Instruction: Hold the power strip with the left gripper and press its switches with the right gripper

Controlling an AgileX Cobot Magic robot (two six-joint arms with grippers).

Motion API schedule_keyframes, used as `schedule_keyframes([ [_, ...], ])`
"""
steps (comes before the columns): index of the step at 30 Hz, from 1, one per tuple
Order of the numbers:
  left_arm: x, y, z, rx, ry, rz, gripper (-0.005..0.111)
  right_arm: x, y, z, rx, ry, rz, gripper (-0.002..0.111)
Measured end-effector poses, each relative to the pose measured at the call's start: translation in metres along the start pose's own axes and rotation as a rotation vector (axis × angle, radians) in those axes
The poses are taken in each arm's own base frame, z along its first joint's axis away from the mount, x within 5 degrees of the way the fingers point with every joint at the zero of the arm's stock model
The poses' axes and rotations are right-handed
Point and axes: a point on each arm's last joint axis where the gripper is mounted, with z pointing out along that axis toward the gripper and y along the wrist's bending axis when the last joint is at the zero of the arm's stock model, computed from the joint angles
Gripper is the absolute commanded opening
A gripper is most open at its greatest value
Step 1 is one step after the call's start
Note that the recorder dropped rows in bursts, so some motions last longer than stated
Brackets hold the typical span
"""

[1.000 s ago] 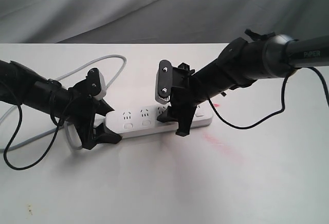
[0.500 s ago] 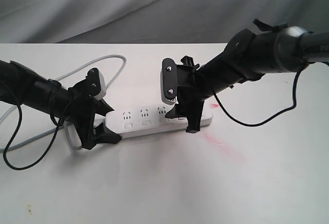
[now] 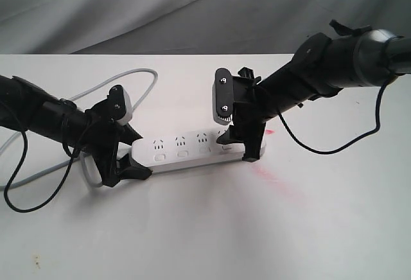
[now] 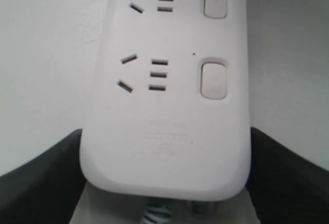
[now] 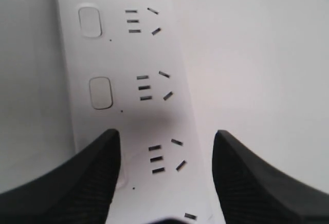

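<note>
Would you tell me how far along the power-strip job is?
Done: the black left gripper clamps the long white plastic power strip by its corded end. In hand: the open right gripper has one finger over the row of small white switches; whether it is pressing, I cannot tell. Left: any unpressed switches.

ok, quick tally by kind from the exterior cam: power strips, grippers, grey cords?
Long white plastic power strip: 1
Black two-finger grippers: 2 (left gripper, right gripper)
Grey cord: 1
Total: 4

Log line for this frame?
left gripper: shut on strip end | right gripper: open, one finger over switch row | strip: flat on table
</note>
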Motion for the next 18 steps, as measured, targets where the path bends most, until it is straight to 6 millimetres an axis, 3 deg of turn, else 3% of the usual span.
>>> schedule_keyframes([
  [18,0.0000,0.0000,0.0000,0.000,0.000,0.000,0.052,0.0094,-0.0033,-0.0028,0.011,0.016,0.010,0.051],
])
